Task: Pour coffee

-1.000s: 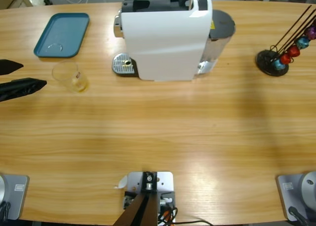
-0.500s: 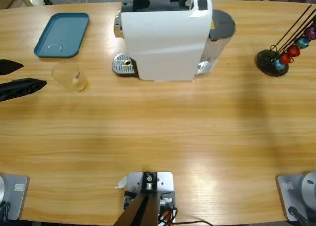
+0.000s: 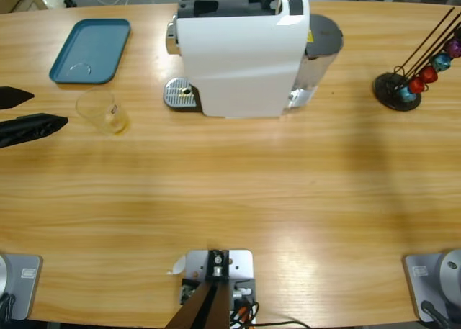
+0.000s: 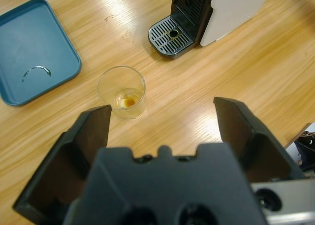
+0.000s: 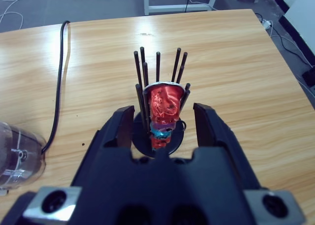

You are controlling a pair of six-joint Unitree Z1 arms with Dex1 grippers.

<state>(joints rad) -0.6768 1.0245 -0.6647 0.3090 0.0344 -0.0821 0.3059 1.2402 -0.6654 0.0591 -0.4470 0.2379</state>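
Note:
A small clear glass tumbler [image 3: 105,111] stands on the table left of the coffee machine [image 3: 241,55], upright, with a thin layer of yellow-brown coffee [image 4: 127,101] at its bottom. My left gripper [image 3: 49,109] comes in from the left edge and stands open, a short way from the tumbler [image 4: 122,92]. In the left wrist view the left gripper [image 4: 162,109] has its jaws wide apart with nothing between them. My right gripper [image 5: 164,112] is open and looks at the capsule holder [image 5: 162,107]; it is out of the high view.
A blue tray [image 3: 90,50] lies at the back left. The machine's metal drip tray [image 3: 180,93] juts out to its left. A black capsule holder [image 3: 414,73] with red and blue capsules stands at the far right. A black cable [image 5: 61,62] runs across the table.

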